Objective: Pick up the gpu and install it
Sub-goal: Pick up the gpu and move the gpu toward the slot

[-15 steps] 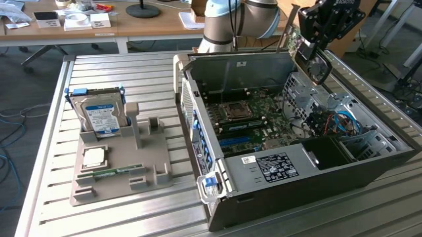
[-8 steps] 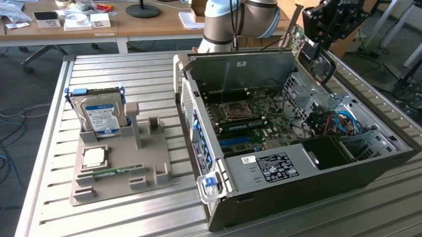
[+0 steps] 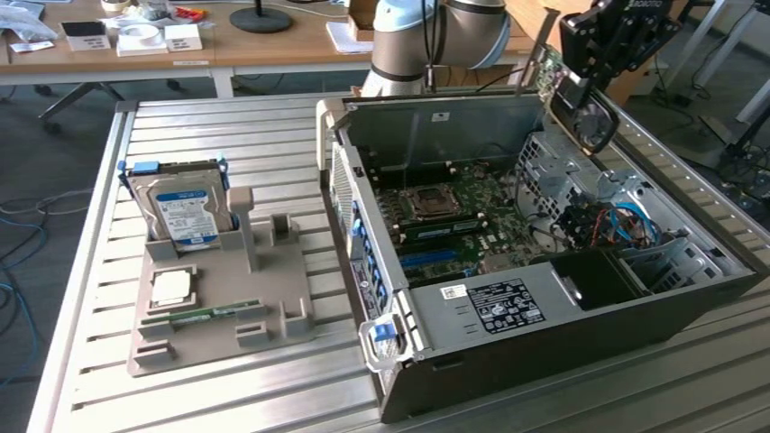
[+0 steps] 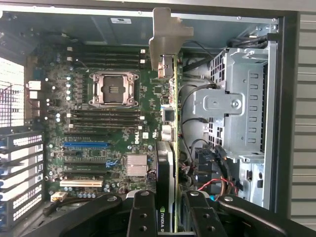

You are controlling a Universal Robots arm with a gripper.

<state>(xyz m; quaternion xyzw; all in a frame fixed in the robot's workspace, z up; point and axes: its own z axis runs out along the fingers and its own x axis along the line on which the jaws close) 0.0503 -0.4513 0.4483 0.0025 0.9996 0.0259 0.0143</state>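
Note:
The gpu (image 3: 586, 119) hangs above the far right side of the open computer case (image 3: 481, 338), a dark card with a round fan and a green board edge. My gripper (image 3: 580, 86) is shut on it from above. In the wrist view the gpu (image 4: 167, 148) appears edge-on, its pale metal bracket (image 4: 165, 34) at the far end, and both black fingers (image 4: 143, 215) press on its sides, so my gripper (image 4: 169, 217) holds it over the motherboard (image 4: 98, 128), beside the drive cage (image 4: 237, 108). The card is clear of the board's slots.
A grey holder (image 3: 216, 298) on the slatted table at the exterior view's left carries a silver hard drive (image 3: 180, 212), a processor chip (image 3: 171, 287) and a green memory stick (image 3: 198, 316). The blue expansion slot (image 4: 86, 145) and the empty processor socket (image 4: 112, 89) lie on the board.

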